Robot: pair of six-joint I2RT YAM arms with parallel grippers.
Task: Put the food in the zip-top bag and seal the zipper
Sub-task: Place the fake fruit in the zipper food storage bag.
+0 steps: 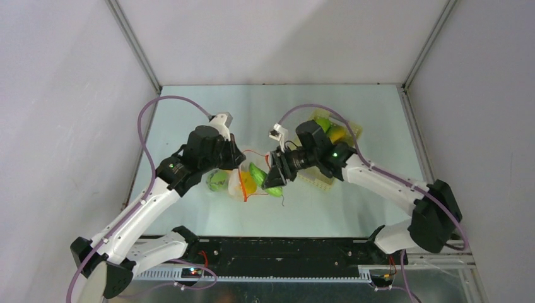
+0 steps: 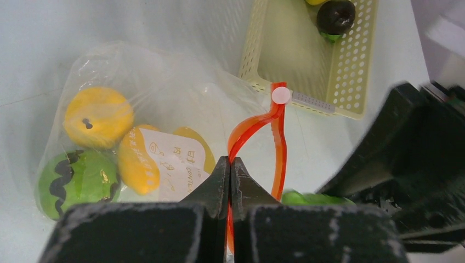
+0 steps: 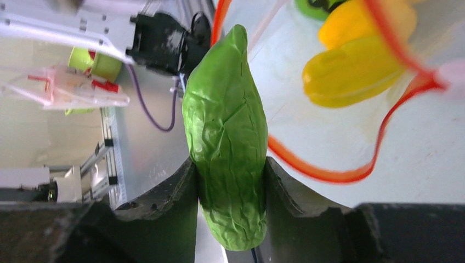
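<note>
The clear zip-top bag [image 2: 164, 93] lies on the table with a yellow fruit [image 2: 97, 116], a striped green melon [image 2: 77, 181] and orange-yellow pieces [image 2: 134, 161] of food inside, behind its white label [image 2: 178, 161]. Its red-orange zipper [image 2: 281, 142] loops up, open, to a white slider [image 2: 281, 95]. My left gripper [image 2: 230, 160] is shut on one strand of the zipper. My right gripper [image 3: 230, 163] is shut on a long green leafy vegetable [image 3: 227, 126], held at the bag's mouth [image 1: 251, 180], its tip pointing toward the orange loop [image 3: 329, 172].
A pale yellow lattice basket [image 2: 351, 82] stands just beyond the bag, to the right in the top view [image 1: 353, 129]. It holds a dark purple piece [image 2: 335, 15], plus green [image 1: 323, 123] and yellow [image 1: 336, 134] pieces. White walls enclose the table on three sides.
</note>
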